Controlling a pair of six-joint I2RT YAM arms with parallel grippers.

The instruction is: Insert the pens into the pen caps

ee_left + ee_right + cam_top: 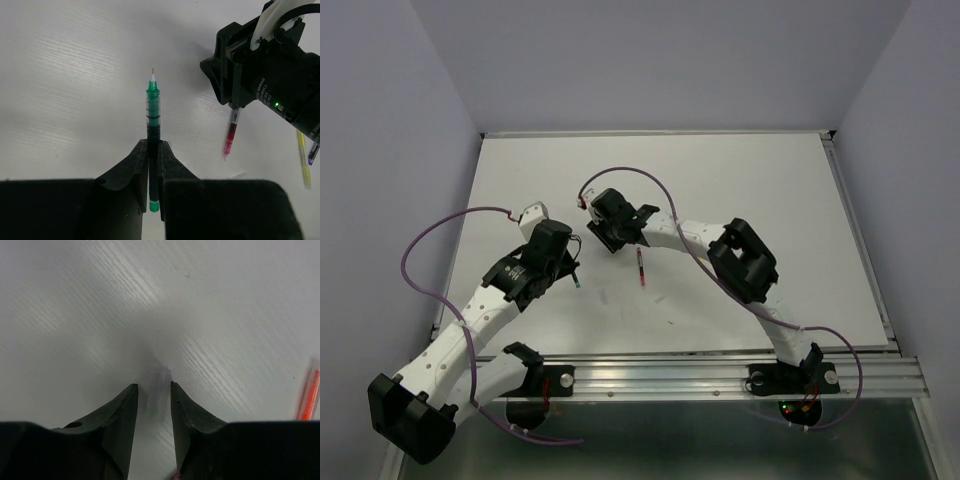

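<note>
- Left gripper [154, 146], bottom centre of the left wrist view: clenched on the green pen [152, 107]. It grips low on the barrel, with the tip pointing up-frame.
- Right gripper [152, 386], bottom centre of its own view: jaws narrow, one on either side of a pale cap [159, 390] lying on the table [750, 190]. The cap is blurred and a slim gap shows on its left side. Cannot tell whether it is pinched or only bracketed.
- Red pen [230, 135] lies just below the right gripper in the left wrist view, not in its jaws. Yellow pen [303, 160] is at that frame's right edge. Orange pen [310, 395] is at the right edge of the right wrist view, well apart from the cap.
- Step in hand, as I read it: securing the cap. The pen side looks ready.
- Next move calls for a firm pinch on the cap and a lift. The open end then turns toward the green tip, both come onto one line, and the tip slides in. Cannot tell which end of the cap is open.
- Room, top view: both grippers sit mid-table, near each other. Open white surface lies toward the top and right of the frame. Walls run along the left and right table edges, and a rail [720, 370] runs along the bottom.
- The red pen lies near the likely meeting point, so it risks being swept.
</note>
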